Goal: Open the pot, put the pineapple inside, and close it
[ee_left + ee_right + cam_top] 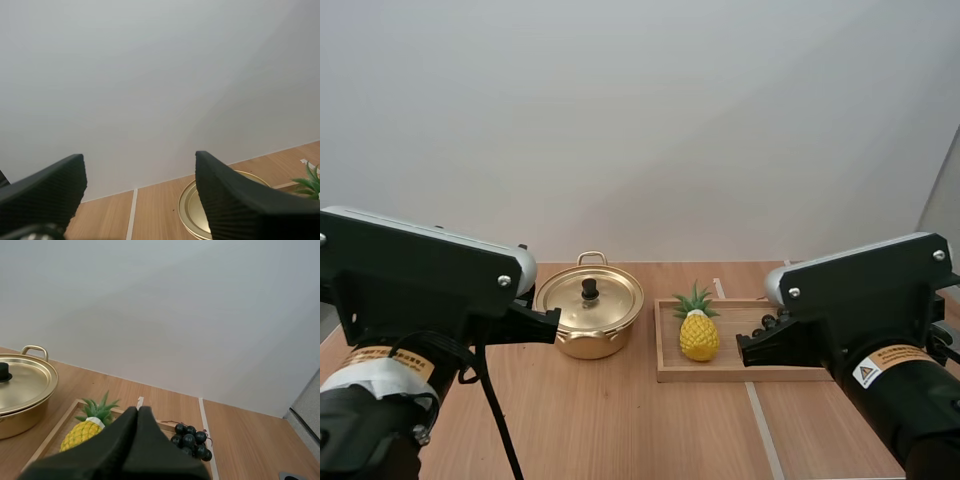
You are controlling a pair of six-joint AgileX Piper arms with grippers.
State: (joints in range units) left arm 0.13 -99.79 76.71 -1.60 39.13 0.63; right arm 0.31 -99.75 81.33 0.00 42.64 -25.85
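A gold pot (pixel 590 318) stands on the wooden table, its lid with a black knob (pixel 590 289) in place. To its right a yellow pineapple (pixel 699 335) with green leaves lies at the left end of a wooden tray (pixel 757 373). My left gripper (pixel 552 326) hovers just left of the pot; in the left wrist view it (pixel 140 200) is open, fingers wide apart, with the pot lid (pixel 189 207) ahead. My right gripper (pixel 747 351) hangs over the tray right of the pineapple; in the right wrist view it (pixel 138 412) is shut into one wedge just right of the pineapple (pixel 81 433).
A bunch of dark grapes (pixel 192 439) lies in the tray beside the pineapple, near my right gripper. The pot (pixel 20 390) sits left of the tray's rim (pixel 50 440). A plain white wall stands behind the table.
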